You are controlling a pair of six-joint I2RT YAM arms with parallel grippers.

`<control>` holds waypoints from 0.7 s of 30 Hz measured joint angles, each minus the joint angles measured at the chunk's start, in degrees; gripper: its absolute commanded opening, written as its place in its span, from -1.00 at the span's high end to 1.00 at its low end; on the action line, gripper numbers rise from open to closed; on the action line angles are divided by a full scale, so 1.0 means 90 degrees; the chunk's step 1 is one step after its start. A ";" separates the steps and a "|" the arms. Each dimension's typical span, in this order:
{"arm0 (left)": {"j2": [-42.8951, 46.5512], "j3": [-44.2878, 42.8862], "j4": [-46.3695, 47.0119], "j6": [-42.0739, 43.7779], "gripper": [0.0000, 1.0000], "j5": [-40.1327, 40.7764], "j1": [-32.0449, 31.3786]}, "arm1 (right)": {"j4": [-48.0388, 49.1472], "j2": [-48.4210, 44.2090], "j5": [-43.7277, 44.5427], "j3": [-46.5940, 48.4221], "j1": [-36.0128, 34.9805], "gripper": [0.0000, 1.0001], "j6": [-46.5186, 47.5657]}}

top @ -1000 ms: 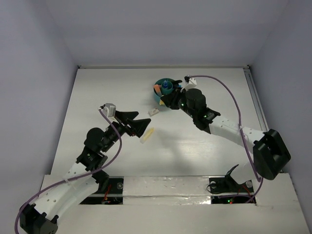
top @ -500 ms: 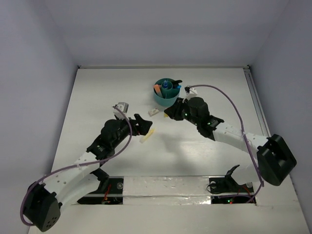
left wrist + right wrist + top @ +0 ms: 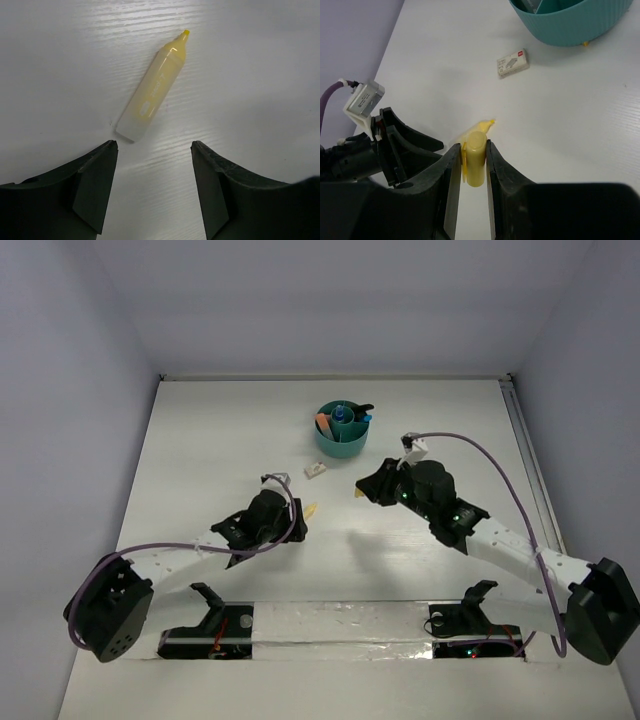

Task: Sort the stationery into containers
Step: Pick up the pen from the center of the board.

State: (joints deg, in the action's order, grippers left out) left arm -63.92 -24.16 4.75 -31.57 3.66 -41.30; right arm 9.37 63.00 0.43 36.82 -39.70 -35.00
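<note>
Left hand (image 3: pixel 153 145) wide open, gripping nothing, poised over yellow highlighter (image 3: pixel 154 90) lying flat on table (image 3: pixel 250 75). Right hand (image 3: pixel 471 146) pinches 1 yellow cap (image 3: pixel 475 167). Beyond: white eraser (image 3: pixel 513 62), then teal organizer (image 3: pixel 570 25) containing pens (image 3: pixel 340 418).

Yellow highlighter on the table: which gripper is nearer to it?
Left. The left gripper hovers open at the yellow highlighter's blunt end; the right gripper, shut on a small yellow piece, sits apart to its right.

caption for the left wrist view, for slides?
Open left gripper poised at the blunt end of an uncapped yellow highlighter lying on the white table.
</note>
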 measured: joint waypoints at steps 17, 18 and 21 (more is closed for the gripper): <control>-0.1044 -0.0537 0.0248 0.0566 -0.16 0.0459 -0.0104 | 0.0007 -0.0138 -0.0323 -0.0240 0.0000 1.00 0.0034; -0.1115 -0.0542 0.0274 0.0607 -0.15 0.0444 -0.0117 | 0.0007 -0.0119 -0.0340 -0.0240 0.0000 1.00 0.0034; -0.1263 -0.0542 0.0304 0.0675 -0.15 0.0418 -0.0126 | 0.0002 -0.0056 -0.0364 -0.0240 0.0000 1.00 0.0034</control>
State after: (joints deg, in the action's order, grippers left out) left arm -75.29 -29.04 7.49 -25.50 7.42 -42.44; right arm 9.39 62.50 -2.85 34.65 -39.70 -34.70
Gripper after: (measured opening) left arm 0.577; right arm 0.289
